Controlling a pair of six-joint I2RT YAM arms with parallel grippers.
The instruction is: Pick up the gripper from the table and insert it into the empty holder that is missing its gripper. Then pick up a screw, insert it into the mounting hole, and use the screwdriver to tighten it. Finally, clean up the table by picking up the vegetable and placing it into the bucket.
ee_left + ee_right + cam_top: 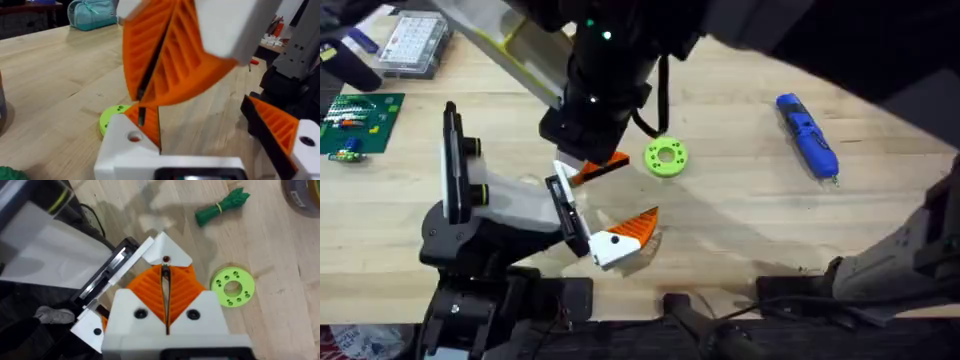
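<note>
The holder (510, 200) stands at the lower left, its rail pointing at the table's middle. The gripper (605, 166) (162, 242), an orange wedge on a white base, sits at the rail's far end. Its mounting hole (134, 136) faces up. My right gripper (165, 269) (144, 97) hangs straight over it, shut on a thin dark screw (141, 112) whose end is just above the hole. The holder's other orange finger (635, 228) (272, 125) is beside it. The blue screwdriver (807, 135) lies at the far right. The green vegetable (220, 207) lies near the bucket (305, 192).
A green ring with holes (666, 157) (232, 286) lies just right of the holder's fingers. A green circuit board (360, 122) and a clear parts case (415, 45) sit at the far left. My right arm crowds the space above the holder.
</note>
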